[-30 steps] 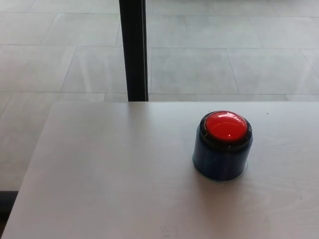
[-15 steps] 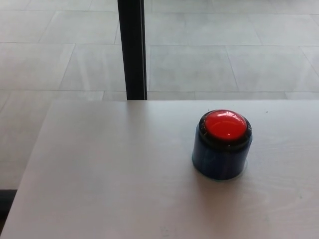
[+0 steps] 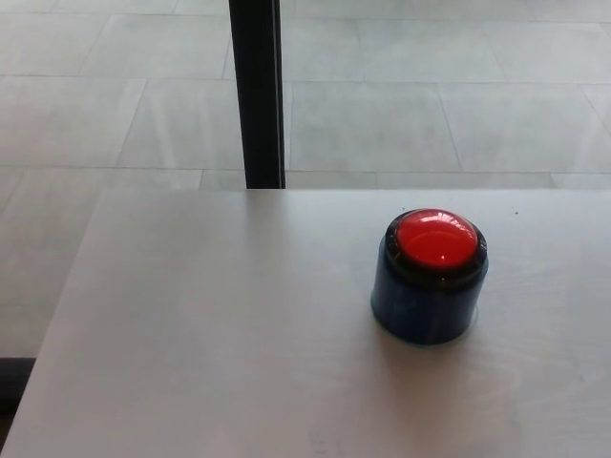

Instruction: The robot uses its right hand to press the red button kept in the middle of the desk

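While no robot hand shows, left or right, cannot tell whether either is open or closed, so cannot place anything relative to one. Red button [image 3: 436,239] capping a dark blue cylindrical base [image 3: 425,303], dome facing straight up, likely so a downward press from above meets it squarely. Standing upright on the pale worktop [image 3: 210,324], right of centre in the head view and toward the side where the right robot hand would enter, probably to keep the reach short. Nothing touching or crowding it. Beyond the far worktop edge, a black post [image 3: 257,95] rising against grey floor tiles [image 3: 401,114], well apart from the button. Press apparently not yet begun.
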Motion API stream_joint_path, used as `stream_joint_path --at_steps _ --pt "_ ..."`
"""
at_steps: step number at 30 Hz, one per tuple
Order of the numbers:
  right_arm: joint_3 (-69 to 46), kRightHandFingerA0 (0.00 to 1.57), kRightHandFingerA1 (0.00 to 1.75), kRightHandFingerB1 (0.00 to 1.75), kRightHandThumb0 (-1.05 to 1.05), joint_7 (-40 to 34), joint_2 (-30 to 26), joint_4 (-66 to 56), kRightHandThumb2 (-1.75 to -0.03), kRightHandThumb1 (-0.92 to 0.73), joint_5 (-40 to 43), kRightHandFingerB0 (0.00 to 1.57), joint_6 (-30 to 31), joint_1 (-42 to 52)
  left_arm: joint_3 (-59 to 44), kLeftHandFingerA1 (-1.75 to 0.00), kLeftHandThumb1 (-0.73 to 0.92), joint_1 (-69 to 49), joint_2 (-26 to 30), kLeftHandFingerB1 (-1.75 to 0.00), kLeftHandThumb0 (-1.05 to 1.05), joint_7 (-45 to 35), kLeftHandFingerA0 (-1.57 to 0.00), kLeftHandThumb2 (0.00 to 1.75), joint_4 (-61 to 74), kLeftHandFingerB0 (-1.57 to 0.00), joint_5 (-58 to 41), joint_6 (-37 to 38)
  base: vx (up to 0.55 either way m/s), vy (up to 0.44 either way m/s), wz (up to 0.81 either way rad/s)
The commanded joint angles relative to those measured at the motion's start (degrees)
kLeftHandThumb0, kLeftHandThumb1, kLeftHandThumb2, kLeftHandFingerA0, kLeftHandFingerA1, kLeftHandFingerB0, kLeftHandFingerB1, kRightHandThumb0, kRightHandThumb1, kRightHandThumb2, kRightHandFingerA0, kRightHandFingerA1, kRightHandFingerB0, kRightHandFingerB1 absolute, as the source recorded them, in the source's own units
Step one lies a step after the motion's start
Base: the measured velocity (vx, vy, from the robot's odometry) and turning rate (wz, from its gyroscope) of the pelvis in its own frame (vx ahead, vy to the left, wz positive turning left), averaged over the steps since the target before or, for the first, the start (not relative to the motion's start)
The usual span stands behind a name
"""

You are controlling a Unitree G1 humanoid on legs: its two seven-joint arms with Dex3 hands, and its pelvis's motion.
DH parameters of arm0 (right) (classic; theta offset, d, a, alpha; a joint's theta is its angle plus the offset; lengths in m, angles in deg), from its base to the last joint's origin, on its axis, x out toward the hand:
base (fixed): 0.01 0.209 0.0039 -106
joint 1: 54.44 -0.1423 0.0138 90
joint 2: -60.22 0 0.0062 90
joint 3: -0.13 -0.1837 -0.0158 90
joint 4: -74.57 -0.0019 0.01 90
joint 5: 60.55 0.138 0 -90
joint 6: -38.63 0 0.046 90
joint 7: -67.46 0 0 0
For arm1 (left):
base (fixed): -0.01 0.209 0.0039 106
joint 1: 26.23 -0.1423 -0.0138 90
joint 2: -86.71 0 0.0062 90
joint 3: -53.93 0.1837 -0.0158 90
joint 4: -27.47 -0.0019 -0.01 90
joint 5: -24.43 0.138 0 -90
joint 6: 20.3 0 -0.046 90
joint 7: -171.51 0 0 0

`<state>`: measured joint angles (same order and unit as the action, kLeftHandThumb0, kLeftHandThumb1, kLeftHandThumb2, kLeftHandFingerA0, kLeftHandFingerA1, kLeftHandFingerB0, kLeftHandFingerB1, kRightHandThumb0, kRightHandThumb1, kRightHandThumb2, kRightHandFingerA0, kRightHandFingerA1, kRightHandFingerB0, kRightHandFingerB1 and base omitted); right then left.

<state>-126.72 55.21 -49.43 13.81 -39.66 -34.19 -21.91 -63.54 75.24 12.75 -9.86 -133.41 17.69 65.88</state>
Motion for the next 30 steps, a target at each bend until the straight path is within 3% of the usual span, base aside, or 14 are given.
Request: stream_joint_path --at_steps 1,3,4,5,6,7,8,9,10,12,13,14,25,30 --pt "4.0 0.94 1.75 1.4 -0.03 3.5 3.2 3.5 -1.28 -0.54 1.7 0.8 1.2 -6.2 0.1 -1.01 0.92 0.6 1.4 -0.84 -0.76 0.5 -0.57 1.26 -1.0 -0.39 -1.0 0.3 0.0 0.0 0.0" --pt "4.9 0.93 1.75 1.39 -0.03 4.4 4.4 4.6 -1.29 -0.52 1.9 0.84 0.2 -7.3 0.0 -1.2 0.92 0.6 1.4 -0.93 -0.74 0.1 -0.44 1.2 -0.7 -0.29 -1.4 0.0 0.0 0.0 0.0" --pt "6.0 0.92 1.75 1.38 -0.07 5.6 6.3 4.3 -1.21 -0.58 2.4 0.8 0.2 -7.8 0.2 -0.96 0.92 0.7 1.5 -0.78 -0.75 0.0 -0.52 1.29 -0.8 -0.33 -1.3 -0.3 0.0 0.0 0.0" --pt "7.6 0.92 1.75 1.38 -0.07 7.4 9.1 3.7 -1.21 -0.58 3.1 0.8 0.3 -8.4 0.4 -0.96 0.92 0.9 1.6 -0.78 -0.75 -0.1 -0.52 1.29 -1.0 -0.33 -1.1 -0.6 0.0 0.0 0.0" --pt "8.1 0.93 1.75 1.36 -0.06 6.9 9.9 3.5 -1.22 -0.54 2.8 0.84 0.2 -8.5 0.3 -1.18 0.92 0.8 1.5 -0.89 -0.74 -0.2 -0.41 1.19 -1.0 -0.26 -1.3 -0.4 0.0 0.0 0.0" --pt "9.7 0.94 1.75 1.36 -0.06 6.1 12.2 3.0 -1.2 -0.55 2.0 0.85 -0.2 -8.6 0.2 -1.18 0.92 0.7 1.4 -0.89 -0.74 -0.3 -0.43 1.19 -1.0 -0.25 -1.4 -0.1 0.0 0.0 0.0" --pt "10.6 1.2 1.37 1.14 -0.12 6.0 13.3 2.8 -1.2 -0.58 1.6 0.92 -0.4 -8.6 0.2 -0.98 0.92 0.8 1.4 -0.79 -0.74 0.0 -0.55 1.25 -1.2 -0.34 -1.4 -0.2 0.0 0.0 0.0" --pt "11.4 1.2 1.37 1.14 -0.12 5.8 14.3 2.8 -1.2 -0.58 1.3 0.92 -0.5 -8.6 0.2 -0.98 0.92 0.9 1.4 -0.79 -0.74 0.3 -0.55 1.25 -1.3 -0.34 -1.4 -0.4 0.0 0.0 0.0" --pt "12.6 0.95 1.75 1.4 -0.08 6.5 15.5 2.7 -1.25 -0.52 1.3 0.85 -0.2 -8.4 0.3 -0.99 0.92 0.4 1.4 -0.8 -0.75 -0.2 -0.56 1.25 -1.6 -0.35 -1.2 0.4 0.0 0.0 0.0" --pt "15.2 0.97 1.75 1.43 -0.1 7.5 18.1 3.1 -1.27 -0.51 0.3 0.85 -0.7 -8.3 0.4 -0.99 0.92 0.6 1.3 -0.82 -0.76 0.3 -0.56 1.28 -1.3 -0.37 -1.2 -0.1 0.0 0.0 0.0" --pt "17.6 0.98 1.75 1.45 -0.12 8.0 20.2 3.6 -1.27 -0.5 -0.7 0.85 -1.2 -8.1 0.5 -1.2 0.92 0.6 1.4 -0.93 -0.74 0.2 -0.45 1.2 -0.8 -0.27 -1.3 -0.4 0.0 0.0 0.0" --pt "18.6 1.02 1.75 1.46 -0.13 8.9 21.2 3.9 -1.29 -0.49 -0.9 0.86 -1.8 -7.9 0.5 -0.98 0.92 0.7 1.4 -0.79 -0.75 0.1 -0.54 1.3 -0.7 -0.31 -1.4 -0.6 0.0 0.0 0.0" --pt "28.7 0.98 1.75 1.55 -0.21 11.9 28.9 8.4 -1.34 -0.39 -6.2 0.8 -5.8 -4.4 1.2 -1.0 0.92 1.2 1.4 -0.79 -0.75 1.0 -0.57 1.3 -1.0 -0.31 -1.3 -1.4 0.0 0.0 0.0" --pt "31.1 0.94 1.75 1.57 -0.23 12.7 31.9 7.9 -1.15 -0.53 -6.6 0.73 -4.6 -2.2 1.8 -0.95 0.92 1.2 1.5 -0.76 -0.75 0.3 -0.52 1.31 -0.4 -0.28 -1.2 -1.6 0.0 0.0 0.0"
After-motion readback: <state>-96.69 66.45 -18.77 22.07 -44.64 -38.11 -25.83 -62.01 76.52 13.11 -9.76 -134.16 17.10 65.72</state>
